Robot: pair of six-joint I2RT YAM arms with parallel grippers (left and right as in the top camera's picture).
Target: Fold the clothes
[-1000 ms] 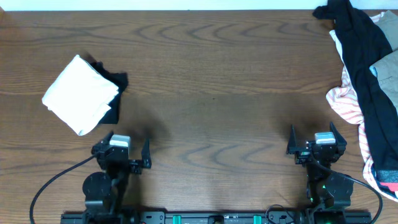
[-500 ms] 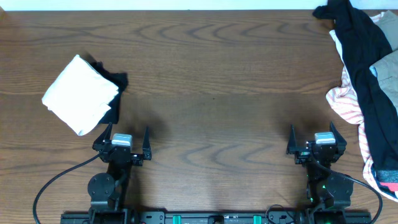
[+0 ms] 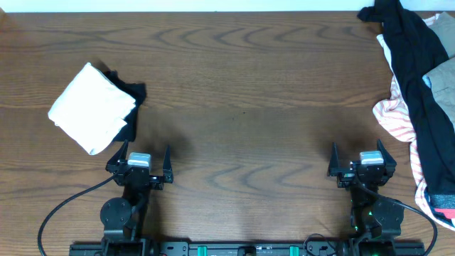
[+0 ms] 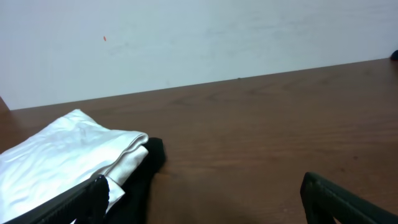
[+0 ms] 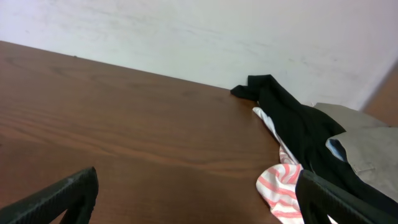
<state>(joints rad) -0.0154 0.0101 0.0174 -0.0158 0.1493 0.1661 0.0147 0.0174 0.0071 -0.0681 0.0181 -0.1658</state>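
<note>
A folded white garment [image 3: 92, 108] lies at the left of the table on top of a folded black one [image 3: 134, 96]. In the left wrist view the white fold [image 4: 68, 155] and the black piece [image 4: 146, 165] sit just ahead and left of my open left gripper [image 4: 202, 196]. That gripper [image 3: 145, 155] hovers near the front edge, empty. A heap of unfolded clothes fills the right edge: black cloth [image 3: 416, 64], red-striped cloth [image 3: 394, 117] and beige cloth [image 3: 444, 78]. My right gripper [image 3: 357, 153] is open and empty, left of the heap [image 5: 292, 121].
The brown wooden table [image 3: 242, 85] spans the whole view, with a white wall [image 4: 199, 37] behind its far edge. Arm bases and cables [image 3: 64, 206] run along the front edge.
My left gripper has shifted slightly forward and straightened, then held still. The right arm and the clothes have not moved.
</note>
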